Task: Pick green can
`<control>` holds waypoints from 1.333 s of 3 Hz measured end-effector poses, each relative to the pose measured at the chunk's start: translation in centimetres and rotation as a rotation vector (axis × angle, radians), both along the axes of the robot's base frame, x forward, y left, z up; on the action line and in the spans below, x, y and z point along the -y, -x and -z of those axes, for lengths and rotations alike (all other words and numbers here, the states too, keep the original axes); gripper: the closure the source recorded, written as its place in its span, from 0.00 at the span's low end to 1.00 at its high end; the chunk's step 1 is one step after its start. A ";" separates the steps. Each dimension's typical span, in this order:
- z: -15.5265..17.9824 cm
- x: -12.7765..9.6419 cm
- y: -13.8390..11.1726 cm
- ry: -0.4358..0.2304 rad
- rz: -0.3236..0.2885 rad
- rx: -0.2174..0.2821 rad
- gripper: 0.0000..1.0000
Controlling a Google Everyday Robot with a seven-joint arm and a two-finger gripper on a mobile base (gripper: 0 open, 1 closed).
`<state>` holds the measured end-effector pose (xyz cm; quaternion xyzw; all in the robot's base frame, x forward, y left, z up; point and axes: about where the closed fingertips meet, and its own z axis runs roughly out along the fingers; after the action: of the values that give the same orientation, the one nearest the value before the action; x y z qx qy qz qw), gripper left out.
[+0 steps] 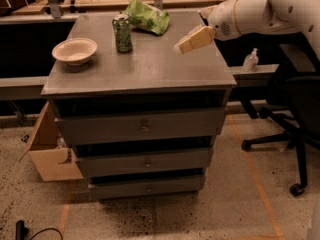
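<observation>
- One relation decides the coming move: the green can (pixel 122 33) stands to the left of the gripper (pixel 182 45) in the camera view and slightly farther back on the bench (pixel 150 71). There is open bench top between the two, so they are apart and not touching.
- The gripper hangs above the right part of the bench, its tan tip pointing left and slightly down toward the can's side. It is open.
- The can is upright with its long axis vertical, so I judge a level approach from the side, closing across the round body, to fit best.
- Only one arm (pixel 250 11) is here, white and smooth-shelled, reaching in from the right.
- The can is a slim metal cylinder, dark green with pale speckles and a silvery top. It is likely rigid but light and easy to tip if nudged.
- A wrinkly light green snack bag (pixel 147 16) lies just behind and to the right of the can. It is soft and crumpled, and it sits close to the path.
- A shallow pale bowl (pixel 74 50) sits to the can's left, near it but apart.
- The bench top is flat, matte and grey, over three drawers (pixel 142 126).
</observation>
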<state>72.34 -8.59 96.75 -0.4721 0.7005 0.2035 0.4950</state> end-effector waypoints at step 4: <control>3.2 -6.0 -8.8 -0.101 0.030 0.035 0.00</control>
<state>81.18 -2.63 93.57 -0.4394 0.6875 0.2231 0.5334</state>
